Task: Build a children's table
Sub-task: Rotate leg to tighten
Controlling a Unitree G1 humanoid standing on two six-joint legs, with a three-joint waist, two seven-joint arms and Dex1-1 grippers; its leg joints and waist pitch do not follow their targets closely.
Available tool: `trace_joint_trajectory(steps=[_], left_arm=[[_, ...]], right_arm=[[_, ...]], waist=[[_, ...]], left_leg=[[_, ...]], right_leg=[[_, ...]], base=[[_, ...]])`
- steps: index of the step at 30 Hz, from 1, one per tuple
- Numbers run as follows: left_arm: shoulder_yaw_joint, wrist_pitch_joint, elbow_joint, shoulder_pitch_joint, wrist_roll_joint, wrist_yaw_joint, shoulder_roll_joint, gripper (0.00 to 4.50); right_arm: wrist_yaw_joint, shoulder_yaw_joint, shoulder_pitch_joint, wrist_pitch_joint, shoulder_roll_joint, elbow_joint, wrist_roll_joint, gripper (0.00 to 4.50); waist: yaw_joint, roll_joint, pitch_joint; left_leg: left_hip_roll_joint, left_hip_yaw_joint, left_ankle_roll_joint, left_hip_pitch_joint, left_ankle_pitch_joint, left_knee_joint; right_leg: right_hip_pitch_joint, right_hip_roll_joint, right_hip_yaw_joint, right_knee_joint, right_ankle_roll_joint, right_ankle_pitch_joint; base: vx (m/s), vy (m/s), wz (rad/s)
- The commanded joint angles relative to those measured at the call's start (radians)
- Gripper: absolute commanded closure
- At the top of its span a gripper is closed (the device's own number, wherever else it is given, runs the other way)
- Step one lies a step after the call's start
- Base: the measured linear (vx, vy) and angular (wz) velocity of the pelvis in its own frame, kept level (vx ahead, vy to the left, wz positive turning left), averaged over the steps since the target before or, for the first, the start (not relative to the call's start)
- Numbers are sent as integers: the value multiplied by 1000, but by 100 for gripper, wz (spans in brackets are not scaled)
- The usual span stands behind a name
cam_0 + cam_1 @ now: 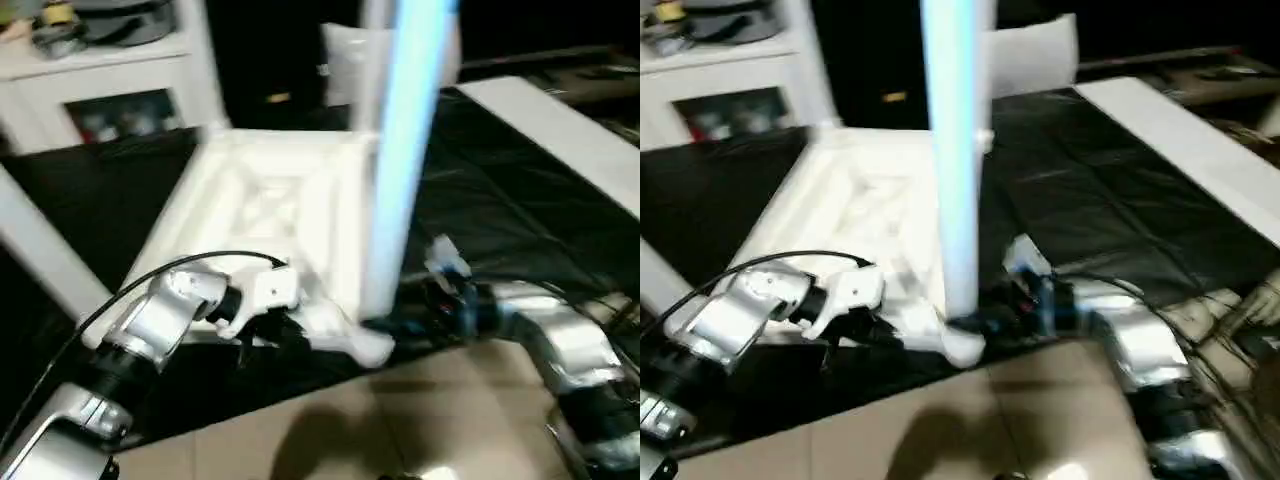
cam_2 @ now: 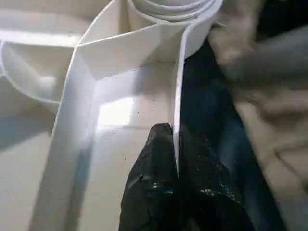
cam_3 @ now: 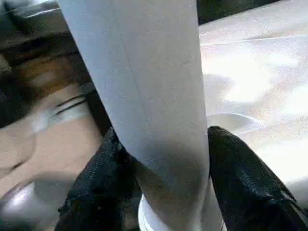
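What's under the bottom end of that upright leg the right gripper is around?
The upright leg stands in the tabletop's near corner socket, with the right gripper closed around its base. How deep the leg sits inside is hidden by the socket wall.

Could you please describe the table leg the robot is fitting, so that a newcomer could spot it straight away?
Find the white ribbed tabletop lying upside down on the black cloth. At its near corner, by the cloth's edge, a long white leg stands upright in the corner socket, gripped near its base by the right gripper. It is the only tube standing upright on the tabletop with a gripper around it.
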Motion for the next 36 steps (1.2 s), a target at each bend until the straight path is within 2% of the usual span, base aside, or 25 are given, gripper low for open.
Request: trace_joint_trajectory(steps=[1, 2, 3, 4, 5, 6, 7, 8, 9, 10, 11, 12, 13, 14, 15, 16, 17, 18, 19, 21, 22, 23, 26, 29, 36], left_arm=[[-5, 73, -74, 14, -56, 25, -59, 450], [3, 93, -79, 13, -53, 47, -68, 450], [10, 113, -87, 13, -50, 67, -78, 450], [23, 139, -92, 11, -50, 101, -100, 450], [32, 161, -100, 11, -50, 124, -115, 450], [33, 163, -100, 10, -51, 127, -118, 450], [51, 202, -107, 4, -55, 179, -158, 450], [58, 214, -110, 2, -59, 196, -174, 450], [66, 231, -112, -4, -66, 218, -198, 450], [70, 250, -117, -8, -71, 238, -215, 450], [70, 250, -117, -8, -71, 238, -215, 450], [70, 250, -117, -8, -71, 238, -215, 450], [75, 269, -112, -19, -70, 269, -237, 450], [75, 269, -102, -28, -61, 282, -239, 450], [75, 266, -95, -31, -56, 286, -237, 450], [74, 266, -92, -33, -51, 290, -235, 450], [74, 266, -89, -35, -47, 292, -233, 450], [75, 260, -86, -35, -40, 297, -225, 450], [75, 257, -84, -35, -36, 300, -220, 450], [79, 251, -84, -29, -24, 298, -205, 450], [79, 248, -86, -25, -19, 296, -198, 450], [78, 242, -85, -22, -15, 294, -189, 450], [73, 226, -79, -18, -10, 285, -168, 450], [61, 174, -62, -23, -10, 249, -144, 450], [-30, 26, -67, -14, -19, 46, -55, 450]], right_arm=[[-235, -21, -44, 65, 59, 73, -65, 251], [-281, -25, -50, 69, 82, 80, -77, 251], [-324, -33, -53, 74, 105, 83, -83, 251], [-392, -46, -62, 56, 142, 97, -93, 251], [-439, -56, -67, 44, 168, 104, -99, 252], [-444, -58, -68, 43, 172, 105, -99, 252], [-535, -81, -84, 32, 226, 132, -99, 252], [-558, -82, -89, 26, 243, 141, -101, 252], [-561, -82, -94, -1, 264, 152, -94, 252], [-557, -86, -97, -13, 282, 157, -85, 252], [-557, -86, -97, -13, 282, 157, -85, 252], [-557, -86, -97, -13, 282, 157, -85, 252], [-567, -87, -101, -31, 307, 160, -87, 218], [-566, -85, -100, -39, 308, 153, -91, 218], [-561, -83, -96, -44, 305, 146, -92, 218], [-558, -83, -93, -48, 303, 140, -95, 197], [-555, -84, -90, -50, 300, 134, -96, 176], [-539, -84, -80, -61, 287, 122, -96, 172], [-528, -83, -73, -69, 279, 114, -96, 172], [-473, -78, -45, -89, 242, 86, -86, 137], [-444, -77, -31, -97, 224, 72, -81, 131], [-409, -77, -12, -96, 202, 47, -72, 126], [-331, -79, 32, -89, 147, -10, -51, 93], [-254, -91, 71, -94, 71, -50, -38, 72], [-105, -81, 76, -108, -36, -57, -20, 6]], waist=[[-20, -10, -46], [-53, 5, -41], [-65, 16, -40], [-75, 31, -34], [-64, 36, -31], [-64, 28, -30], [-76, -25, -15], [-92, -30, -7], [-115, -32, -21], [-122, 2, -35], [-89, 47, -42], [-89, 39, -37], [-85, 23, -29], [-77, -38, -18], [-82, -32, -37], [-80, -37, -47], [-67, 0, -54], [-70, 3, -56], [-69, 10, -59], [-60, 11, -59], [-58, 7, -58], [-47, 7, -59], [-27, 5, -60], [-4, 1, -61], [12, -3, -56]], left_leg=[[2, -6, 19, -23, -270, -58], [19, -19, 23, -24, -343, -64], [36, -29, 23, -27, -394, -74], [97, -60, 21, -45, -534, -123], [130, -80, 14, -50, -618, -161], [141, -84, 7, -35, -658, -176], [1, -17, -16, 42, -567, -72], [-69, 24, 19, 110, -382, 65], [-64, 23, 36, 57, -349, 59], [-36, 8, 39, 26, -351, 22], [122, -112, 55, -91, -454, -109], [135, -119, 58, -51, -496, -132], [102, -102, 38, -30, -539, -116], [-84, 11, 22, 50, -301, 56], [-85, 11, 48, 19, -243, 46], [-67, -5, 56, -42, -191, 22], [-22, -39, 63, -51, -111, -25], [-9, -47, 64, -48, -102, -31], [4, -49, 71, -46, -92, -42], [18, -48, 77, -40, -76, -54], [18, -47, 82, -47, -81, -55], [19, -44, 92, -40, -93, -55], [17, -42, 109, -43, -57, -57], [15, -40, 118, -46, -22, -56], [16, -36, 105, -41, -59, -60]], right_leg=[[66, -46, -4, -133, 92, -695], [78, -43, -28, -145, 112, -686], [91, -44, -34, -140, 113, -662], [127, -51, -6, -55, 72, -520], [137, -51, 37, 24, 31, -402], [121, -53, 73, 49, -3, -292], [20, -48, 41, -125, 42, -705], [-61, -60, -43, -223, 121, -1031], [-7, -52, -82, -211, 183, -1024], [53, -55, -102, -199, 206, -941], [165, -82, 51, 79, 98, -394], [121, -79, 85, 73, 39, -254], [93, -80, 88, 32, -5, -261], [-28, -56, 2, -161, 147, -925], [18, -77, 16, -140, 157, -949], [78, -86, 18, -113, 176, -891], [70, -67, 14, -110, 152, -664], [69, -64, 16, -102, 116, -582], [72, -56, 18, -89, 40, -454], [69, -53, 27, -79, -44, -372], [74, -52, 28, -77, -51, -364], [71, -53, 34, -79, -57, -363], [73, -58, 45, -72, -79, -341], [77, -59, 47, -71, -71, -343], [71, -59, 45, -81, -45, -417]], base=[[-60, 19, -15], [-60, 19, -15], [0, 0, 0], [0, 0, 0], [0, 0, 0], [0, 0, 0], [0, 0, 0], [0, 0, 0], [0, 0, 0], [55, 47, -48], [55, 47, -48], [110, 61, -26], [69, -1, 13], [69, -1, 13], [74, 13, 4], [58, 22, -21], [58, 22, -21], [0, 0, 0], [0, 0, 0], [0, 0, 0], [0, 0, 0], [0, 0, 0], [0, 0, 0], [0, 0, 0], [0, 0, 0]])
